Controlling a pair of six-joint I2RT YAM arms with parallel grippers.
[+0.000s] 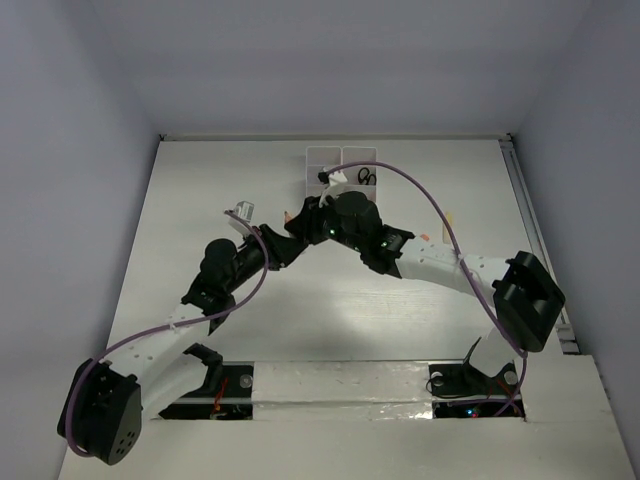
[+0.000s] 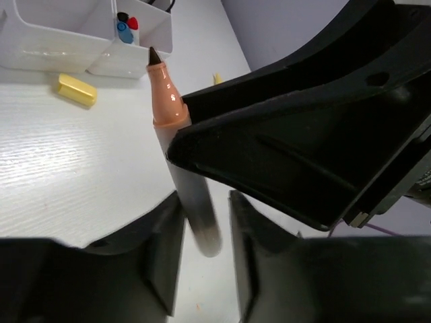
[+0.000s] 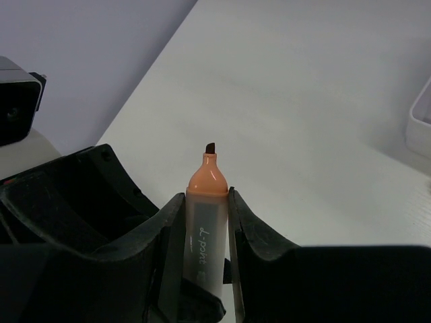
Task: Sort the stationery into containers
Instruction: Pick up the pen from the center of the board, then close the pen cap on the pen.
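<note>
right hand (image 3: 204, 200): nearest the lens. Its matte black moulded fingers are clenched on the marker (image 3: 202, 249), one pressed flat against each side of the barrel. The tip points out past the fingertips.
left hand (image 2: 205, 202): matte black fingers flank the marker's blurred tail end. The left finger looks to touch it, but I cannot tell whether the pair presses on it. The right hand's angular black shell fills the space just ahead and to the right.
room: plain, pale lavender-grey walls (image 1: 300, 60) close in the tabletop (image 2: 67, 168) on three sides.
tabletop: white and flat, with fine streaks like woodgrain. It lies below both hands, which meet above its middle.
cable (image 1: 440, 205): a thin purple loop arching over the right arm behind its hand.
tray (image 2: 60, 40): glossy white plastic with rectangular open-top compartments and rounded corners. It sits on the tabletop ahead of the left hand, up and to the left.
marker: off the tabletop, bridging the two hands. It has a smoky translucent grey barrel printed "L-point" and a smooth peach-orange collar tapering to a dark chisel tip, uncapped.
eraser (image 2: 76, 89): a matte yellow block lying on the tabletop just in front of the tray, ahead-left of the left hand.
pen caps (image 2: 124, 30): rounded black, blue and red, clustered in one tray compartment beyond the marker's tip.
</note>
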